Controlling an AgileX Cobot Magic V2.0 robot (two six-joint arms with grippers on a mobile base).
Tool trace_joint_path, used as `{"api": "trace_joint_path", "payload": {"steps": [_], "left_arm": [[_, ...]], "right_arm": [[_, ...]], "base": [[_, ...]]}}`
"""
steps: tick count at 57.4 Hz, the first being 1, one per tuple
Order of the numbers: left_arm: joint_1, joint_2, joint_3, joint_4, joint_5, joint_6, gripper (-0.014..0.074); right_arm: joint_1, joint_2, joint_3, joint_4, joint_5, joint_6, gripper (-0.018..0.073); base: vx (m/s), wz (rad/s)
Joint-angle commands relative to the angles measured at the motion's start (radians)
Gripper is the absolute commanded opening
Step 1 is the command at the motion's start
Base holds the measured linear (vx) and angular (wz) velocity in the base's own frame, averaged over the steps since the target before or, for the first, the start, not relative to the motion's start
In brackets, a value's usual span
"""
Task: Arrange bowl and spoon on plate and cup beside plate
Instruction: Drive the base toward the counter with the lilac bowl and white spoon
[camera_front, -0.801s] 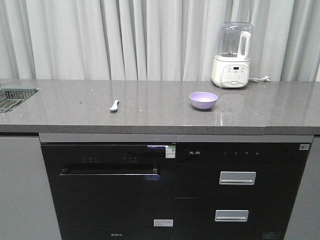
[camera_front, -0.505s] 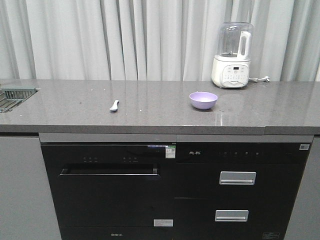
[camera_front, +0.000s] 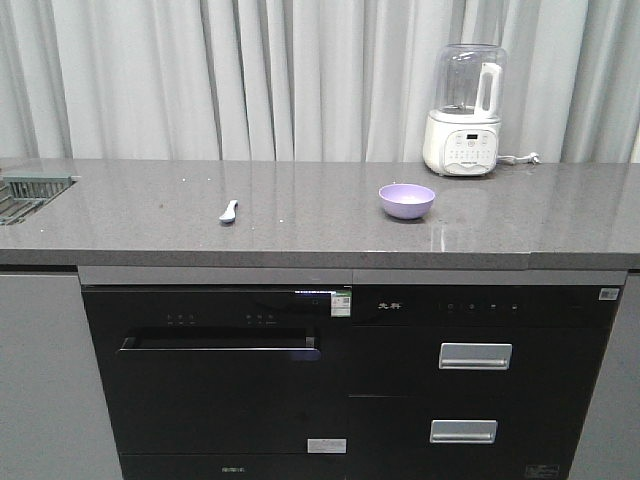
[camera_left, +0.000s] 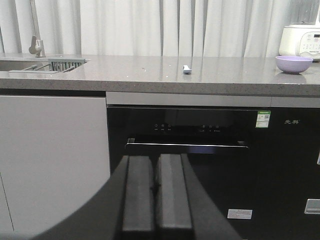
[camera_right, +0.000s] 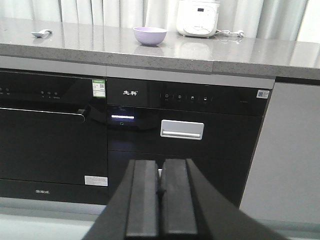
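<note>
- Both arms sit low, below the counter (camera_front: 300, 230) edge, facing the fronts under it.
- Left gripper (camera_left: 155, 170): fingers pressed together, nothing betw. them.
- Right gripper (camera_right: 161, 172): same, closed up on nothing.
- Bowl (camera_front: 407, 200): upright on the counter, right of centre. White appliance (camera_front: 463, 110) stands at its 1 o'clock, apart from it.
- Spoon (camera_front: 229, 211): flat on the counter at the bowl's 9 o'clock, well apart from it.
- Plate & cup: not in any view, so can't say where they are.
- Bowl handling: prob. light, stiff, smooth plastic, so it may slide or tip if nudged. Best hold is prob. a pinch on the rim wall, one finger inside and one outside.
- Spoon handling: prob. v. light. It lies low on hard, slick stone and will likely skid. Take it across the handle from above. Which end is the handle is too small to tell.
- Nothing arranged yet; the task looks to be at its start.
</note>
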Motion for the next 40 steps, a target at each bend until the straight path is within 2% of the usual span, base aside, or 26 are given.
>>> {"api": "trace_joint_path", "payload": {"steps": [1, 40], "left_arm": [[-0.004, -0.014, 0.018, -0.01, -0.08, -0.002, -0.0006], [-0.004, -0.014, 0.018, -0.01, -0.08, -0.002, -0.0006]], "right_arm": [[0.001, -0.022, 0.018, -0.008, -0.086, -0.003, -0.0009], [0.001, -0.02, 0.018, -0.008, -0.089, -0.003, -0.0009]], "base": [[0.0, 0.0], [0.01, -0.02]]}}
